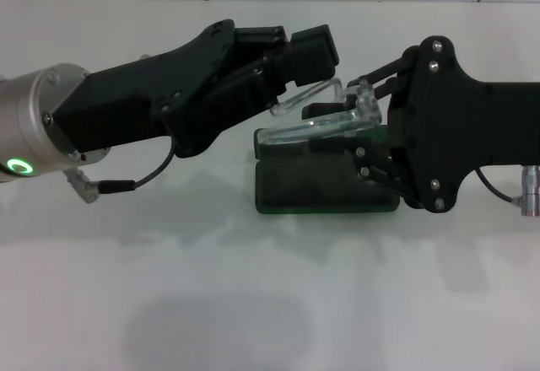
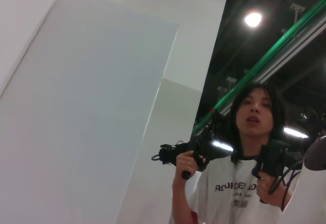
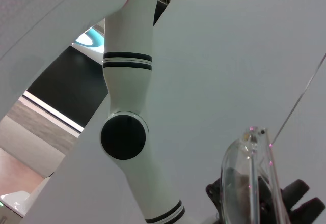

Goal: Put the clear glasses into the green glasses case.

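Right now, centre of the head view, the clear glasses [image 1: 325, 123] hang above the green glasses case [image 1: 325, 187], which lies open on the white table [image 1: 270, 303] w/ its dark lining up. The right gripper [image 1: 364, 122], coming in from the right edge of frame, looks clamped on the glasses at the hinge end near the frame front. The left gripper [image 1: 304, 72], reaching from the left, sits at the upper centre over one thin arm of the glasses; can't tell if its fingers are closed on it or just beside it.

Risks, as I judge them:
- Glasses look tilted and partly unfolded, so an arm could catch the case rim and leave them perched, not seated.
- Both grippers are crowded over the case; a push down could shove or skid it across the smooth table.
- The thin clear plastic may twist or slip if the two arms pull apart.

The right wrist view shows only a lens [image 3: 244, 183] edge-on in the lower right, so depth is hard to check.
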Robot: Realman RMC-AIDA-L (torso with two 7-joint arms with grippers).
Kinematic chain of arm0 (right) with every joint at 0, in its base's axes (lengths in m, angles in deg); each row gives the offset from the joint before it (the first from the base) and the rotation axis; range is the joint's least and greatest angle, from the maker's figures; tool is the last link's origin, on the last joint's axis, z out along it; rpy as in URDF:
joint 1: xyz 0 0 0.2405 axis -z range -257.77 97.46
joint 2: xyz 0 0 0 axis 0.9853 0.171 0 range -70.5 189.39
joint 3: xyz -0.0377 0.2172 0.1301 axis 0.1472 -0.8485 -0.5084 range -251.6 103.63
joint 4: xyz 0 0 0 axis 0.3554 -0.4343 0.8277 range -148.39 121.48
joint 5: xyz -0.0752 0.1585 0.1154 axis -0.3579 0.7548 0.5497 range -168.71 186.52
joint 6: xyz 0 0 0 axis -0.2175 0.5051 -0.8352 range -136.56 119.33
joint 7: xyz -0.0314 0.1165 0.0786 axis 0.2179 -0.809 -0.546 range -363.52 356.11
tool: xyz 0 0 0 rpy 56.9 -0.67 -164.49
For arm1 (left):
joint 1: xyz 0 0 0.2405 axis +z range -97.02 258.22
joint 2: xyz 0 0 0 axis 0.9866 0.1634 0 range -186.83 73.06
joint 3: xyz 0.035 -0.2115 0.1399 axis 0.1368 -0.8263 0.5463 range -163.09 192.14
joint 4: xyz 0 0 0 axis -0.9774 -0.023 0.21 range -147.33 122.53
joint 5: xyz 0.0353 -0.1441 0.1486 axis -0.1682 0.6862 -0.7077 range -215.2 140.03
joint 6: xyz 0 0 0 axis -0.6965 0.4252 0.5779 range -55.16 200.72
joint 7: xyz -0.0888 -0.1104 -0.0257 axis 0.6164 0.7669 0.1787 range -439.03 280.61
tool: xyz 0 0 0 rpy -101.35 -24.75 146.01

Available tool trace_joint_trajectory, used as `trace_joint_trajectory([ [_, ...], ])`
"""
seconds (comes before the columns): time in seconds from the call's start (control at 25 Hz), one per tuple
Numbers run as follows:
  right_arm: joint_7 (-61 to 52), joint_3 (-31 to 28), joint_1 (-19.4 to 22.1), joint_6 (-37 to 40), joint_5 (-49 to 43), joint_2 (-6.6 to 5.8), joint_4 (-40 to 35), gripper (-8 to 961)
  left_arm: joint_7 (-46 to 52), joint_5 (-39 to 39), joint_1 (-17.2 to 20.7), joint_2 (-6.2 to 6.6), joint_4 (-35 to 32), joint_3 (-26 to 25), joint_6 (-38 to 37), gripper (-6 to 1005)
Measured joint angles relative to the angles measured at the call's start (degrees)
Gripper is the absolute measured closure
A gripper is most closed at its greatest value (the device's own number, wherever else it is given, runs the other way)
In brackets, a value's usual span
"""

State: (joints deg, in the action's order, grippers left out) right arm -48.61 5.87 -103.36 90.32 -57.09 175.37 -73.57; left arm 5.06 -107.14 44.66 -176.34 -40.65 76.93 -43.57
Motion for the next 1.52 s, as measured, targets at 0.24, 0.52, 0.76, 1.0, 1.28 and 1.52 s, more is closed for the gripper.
trace_joint_trajectory([
  [0.24, 0.0, 0.2, 0.0, -0.2, 0.0, -0.07, 0.1, 835, -0.2, 0.1, 0.1, 0.61, 0.0, -0.9, 0.0, 917],
  [0.52, 0.0, 0.0, 0.2, -0.2, 0.1, -0.01, 0.1, 836, 0.0, 0.0, 0.5, 0.86, -0.4, -1.0, 0.1, 916],
  [0.76, 0.0, 0.0, 0.1, -0.2, 0.1, 0.00, 0.1, 834, -0.1, 0.1, 0.5, 0.46, -0.4, 0.2, 0.0, 920],
  [1.0, 0.0, 0.0, 0.0, -0.2, 0.1, 0.00, 0.8, 831, -0.1, 0.2, 0.5, 0.20, -0.4, 0.6, 0.0, 927],
  [1.28, 0.0, -0.1, 0.0, -0.2, 0.1, 0.00, 1.2, 828, -0.2, 0.3, 0.5, 0.19, -1.5, 2.0, -0.2, 930],
  [1.52, 0.1, -0.1, 0.0, -0.2, 0.1, 0.00, 1.4, 826, -0.6, 0.5, 0.7, 0.26, -1.3, 1.4, -0.1, 931],
])
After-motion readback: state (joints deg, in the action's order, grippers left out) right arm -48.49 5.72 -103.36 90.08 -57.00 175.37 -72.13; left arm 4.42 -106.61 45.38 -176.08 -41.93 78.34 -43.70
